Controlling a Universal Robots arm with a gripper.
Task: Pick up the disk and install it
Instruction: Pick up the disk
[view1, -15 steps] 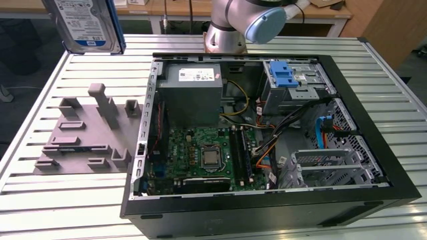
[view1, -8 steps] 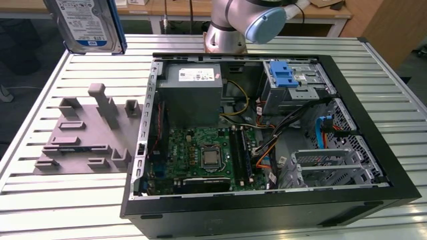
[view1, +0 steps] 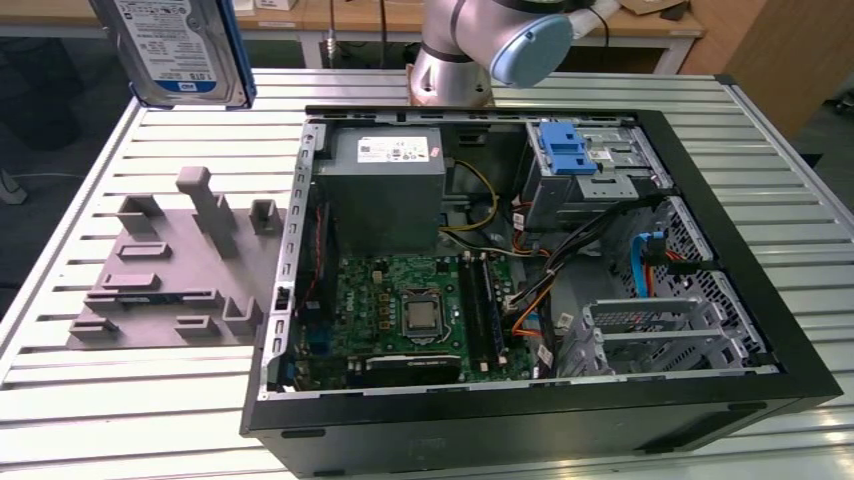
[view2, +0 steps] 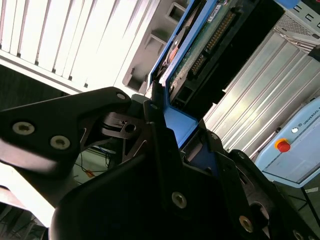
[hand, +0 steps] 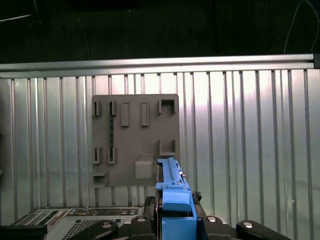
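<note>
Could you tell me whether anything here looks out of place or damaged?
Nothing looks damaged or spilled. The disk is simply off the table, clamped in the gripper, at the exterior view's left.

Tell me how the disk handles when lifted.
The disk is probably stiff: metal body in a blue plastic frame. Likely heavy for its size. Held by one end in the gripper, it might pivot if jolted.
</note>
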